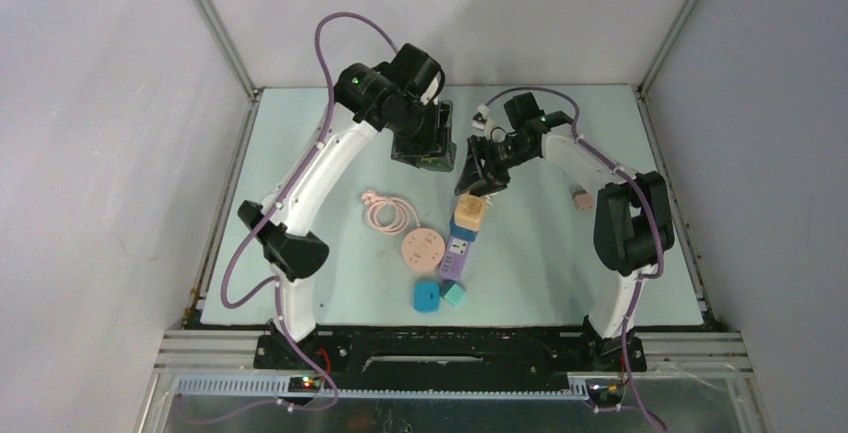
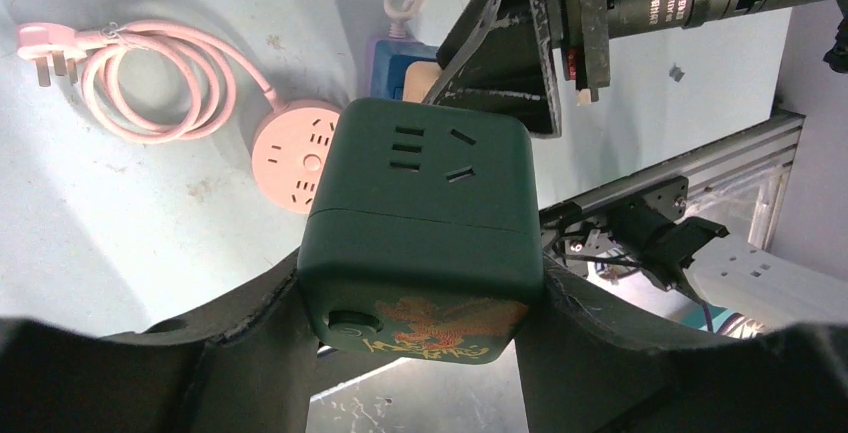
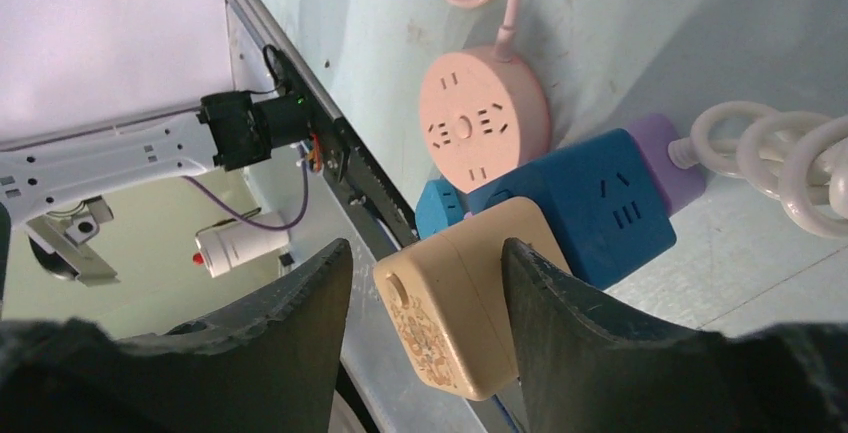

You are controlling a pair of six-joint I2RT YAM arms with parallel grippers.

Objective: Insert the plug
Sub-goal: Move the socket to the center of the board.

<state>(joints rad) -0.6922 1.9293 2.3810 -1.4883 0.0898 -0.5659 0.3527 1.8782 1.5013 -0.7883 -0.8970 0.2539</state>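
Right wrist: spread the right jaws to release the beige plug (image 3: 455, 303), at the end of the blue strip (image 3: 590, 203) on the counter (image 1: 560, 253), then back away. Hold level the green socket (image 2: 420, 223), pinched aloft in left jaws.

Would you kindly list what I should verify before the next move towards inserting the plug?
1. Left claw grip on the green socket cube: ok, it is clamped between both fingers.
2. Green socket cube's slotted face exposed: ok, nothing covers the slots.
3. Right claw placed around the beige cube: ok, the cube sits between its fingers.
4. Right claw opening to release the beige cube: ok, a gap shows beside one finger.
5. Beige cube free of the blue socket block: cannot tell, their contact is hidden.
6. Beige cube's pins: cannot tell, no pins are visible.
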